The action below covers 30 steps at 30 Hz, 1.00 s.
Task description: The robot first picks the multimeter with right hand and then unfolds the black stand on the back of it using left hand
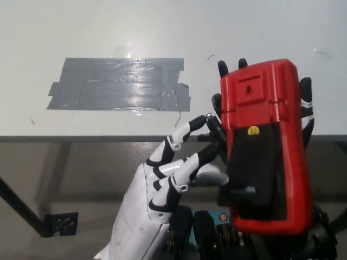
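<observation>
Head view: the red multimeter [265,146] is held upright above the table edge, back side facing the camera, clasped by the black right hand [305,105] whose fingertips curl around its top and right side. The black stand [249,173] lies along its lower back. The white left hand [173,176] reaches in from the lower left, fingers partly curled, tips touching the stand's left edge. On the white table [81,27] behind lies a patch of grey tape [119,84]
</observation>
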Available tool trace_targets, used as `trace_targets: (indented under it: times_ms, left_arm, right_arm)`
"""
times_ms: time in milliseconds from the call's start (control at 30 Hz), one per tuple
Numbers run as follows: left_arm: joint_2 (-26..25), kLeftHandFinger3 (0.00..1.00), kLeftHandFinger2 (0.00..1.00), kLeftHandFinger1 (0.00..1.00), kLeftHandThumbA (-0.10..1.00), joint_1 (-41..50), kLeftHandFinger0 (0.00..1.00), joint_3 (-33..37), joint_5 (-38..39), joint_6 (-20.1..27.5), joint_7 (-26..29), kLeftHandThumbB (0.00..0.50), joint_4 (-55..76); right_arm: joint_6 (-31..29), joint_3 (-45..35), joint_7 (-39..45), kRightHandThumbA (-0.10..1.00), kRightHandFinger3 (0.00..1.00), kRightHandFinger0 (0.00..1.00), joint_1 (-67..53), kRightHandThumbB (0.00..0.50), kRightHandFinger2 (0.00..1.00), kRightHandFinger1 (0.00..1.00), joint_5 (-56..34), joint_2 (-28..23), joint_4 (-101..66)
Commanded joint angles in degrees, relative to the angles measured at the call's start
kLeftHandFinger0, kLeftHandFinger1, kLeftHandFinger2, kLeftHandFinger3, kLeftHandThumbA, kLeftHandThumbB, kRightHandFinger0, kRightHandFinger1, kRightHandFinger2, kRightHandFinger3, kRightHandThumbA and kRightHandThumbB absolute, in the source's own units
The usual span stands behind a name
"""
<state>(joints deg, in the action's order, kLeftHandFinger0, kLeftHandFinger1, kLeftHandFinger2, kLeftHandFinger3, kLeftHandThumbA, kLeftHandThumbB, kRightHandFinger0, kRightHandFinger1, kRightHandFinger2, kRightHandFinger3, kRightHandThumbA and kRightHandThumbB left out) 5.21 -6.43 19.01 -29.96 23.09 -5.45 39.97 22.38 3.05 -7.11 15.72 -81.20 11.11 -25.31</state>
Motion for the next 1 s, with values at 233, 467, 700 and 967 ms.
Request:
trace_targets:
  times_ms: [233,467,700,967]
  left_arm:
    - [0.43,1.0,0.07,0.0,0.95,2.1,0.69,0.8,2.93,3.31,1.23,0.441,-0.19]
    - [0.36,1.0,0.05,0.0,0.94,2.69,0.7,0.18,1.17,3.7,1.13,0.429,0.31]
    - [-0.68,1.0,0.03,0.0,0.91,3.42,0.8,0.53,0.89,3.84,4.52,0.422,-0.72]
    - [-2.02,1.0,0.06,0.01,0.83,4.53,0.63,-0.17,3.92,3.84,5.13,0.452,-1.31]
  right_arm:
    - [-4.52,0.7,-6.8,-0.1,0.73,0.0,4.46,0.152,0.77,0.35,-5.41,5.16,-4.65]
    - [-6.28,0.58,-8.77,-0.1,0.71,0.0,5.96,0.146,0.74,0.32,-6.47,4.82,-5.1]
    - [-9.3,-2.67,-9.54,-0.1,0.98,0.0,9.16,0.118,0.83,0.39,-4.91,3.74,-3.43]
    - [-11.07,-8.77,-11.16,-0.1,1.0,0.0,14.69,0.098,0.76,0.47,-4.8,2.07,2.74]
